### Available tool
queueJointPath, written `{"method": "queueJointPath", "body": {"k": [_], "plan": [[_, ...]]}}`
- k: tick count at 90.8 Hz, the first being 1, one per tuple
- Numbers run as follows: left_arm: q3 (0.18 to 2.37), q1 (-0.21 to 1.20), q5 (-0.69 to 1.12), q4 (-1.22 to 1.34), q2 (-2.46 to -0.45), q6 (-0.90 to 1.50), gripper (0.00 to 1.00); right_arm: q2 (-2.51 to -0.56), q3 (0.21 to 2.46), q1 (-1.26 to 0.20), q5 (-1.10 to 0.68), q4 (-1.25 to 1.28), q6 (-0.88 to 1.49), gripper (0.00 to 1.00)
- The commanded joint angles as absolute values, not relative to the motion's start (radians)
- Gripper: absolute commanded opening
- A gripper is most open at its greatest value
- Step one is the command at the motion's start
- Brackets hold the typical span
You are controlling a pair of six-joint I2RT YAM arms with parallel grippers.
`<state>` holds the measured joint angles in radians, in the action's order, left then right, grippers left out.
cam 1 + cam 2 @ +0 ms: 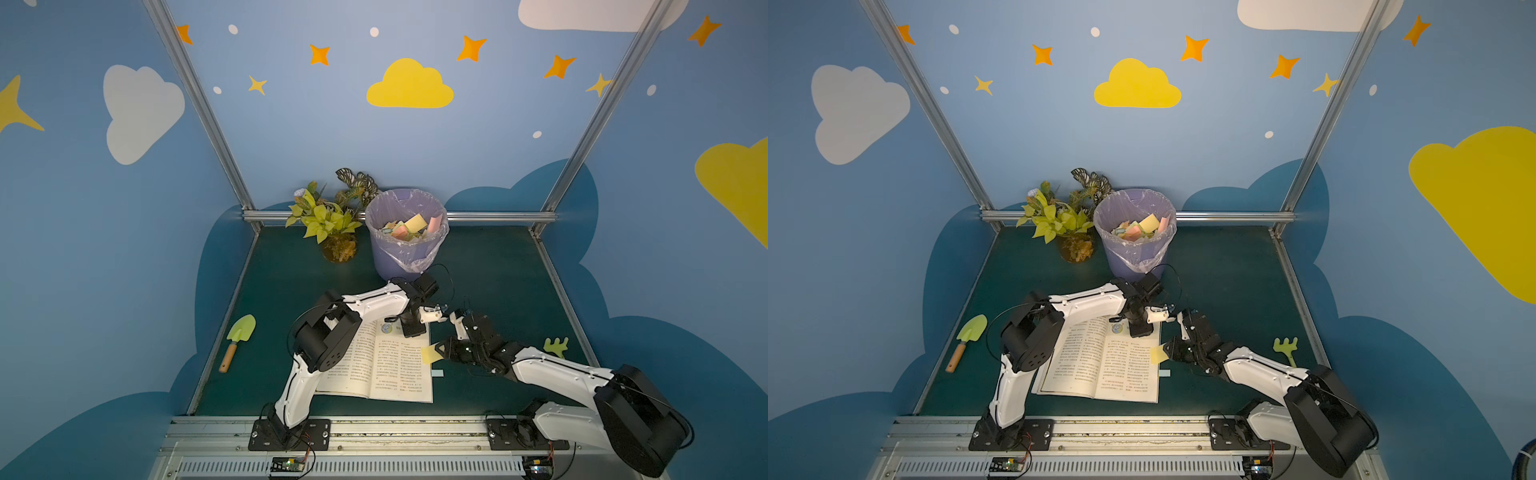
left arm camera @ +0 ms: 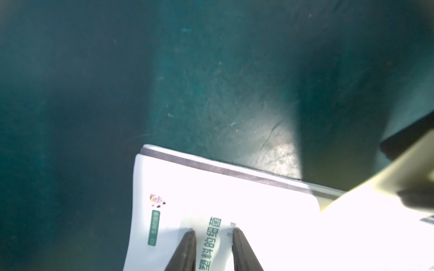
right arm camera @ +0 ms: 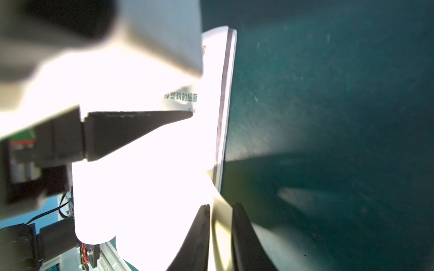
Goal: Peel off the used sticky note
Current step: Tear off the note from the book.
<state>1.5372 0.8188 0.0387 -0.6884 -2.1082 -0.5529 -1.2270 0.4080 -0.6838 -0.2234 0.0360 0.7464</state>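
Note:
An open book [image 1: 386, 365] [image 1: 1113, 365] lies flat on the green table. A pale yellow sticky note [image 1: 429, 353] [image 1: 1158, 354] juts out from the right page's outer edge. My right gripper [image 1: 439, 350] [image 1: 1168, 351] reaches in from the right and is shut on the sticky note [image 3: 220, 211], which curves up between the two dark fingers of the right gripper [image 3: 219, 205]. My left gripper [image 1: 413, 334] [image 1: 1139, 332] points down onto the top of the right page [image 2: 234, 199]. In the left wrist view the left gripper [image 2: 213, 231] has its tips resting on the paper, slightly apart, with nothing between them.
A lilac bin [image 1: 395, 262] lined with a bag and holding several coloured notes stands behind the book, a potted plant [image 1: 328, 220] to its left. A green trowel [image 1: 239, 338] lies at the left, a green toy rake [image 1: 556, 345] at the right. A small pale blue slip [image 1: 437, 372] lies beside the book.

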Motion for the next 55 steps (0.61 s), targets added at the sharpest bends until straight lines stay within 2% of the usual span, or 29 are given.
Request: {"method": "queueJointPath", "body": {"k": [1,20,28,45,55], "plan": [[1.537,0.826,0.026,-0.712,-2.151,-0.561,0.3,-1.206,0.441,-0.701,-0.24,0.034,0.703,0.25],[1.54,0.827,0.027,-0.72,-2.16,-0.559,0.3,-1.198,0.433,-0.698,-0.251,0.076,0.714,0.29],[1.539,0.827,0.023,-0.721,-2.161,-0.558,0.3,-1.176,0.421,-0.701,-0.239,0.086,0.723,0.22],[1.544,0.827,0.022,-0.726,-2.168,-0.545,0.3,-1.123,0.389,-0.714,-0.19,0.078,0.725,0.0],[1.556,0.828,0.027,-0.744,-2.178,-0.533,0.3,-1.079,0.362,-0.753,-0.135,0.074,0.724,0.0]]}}
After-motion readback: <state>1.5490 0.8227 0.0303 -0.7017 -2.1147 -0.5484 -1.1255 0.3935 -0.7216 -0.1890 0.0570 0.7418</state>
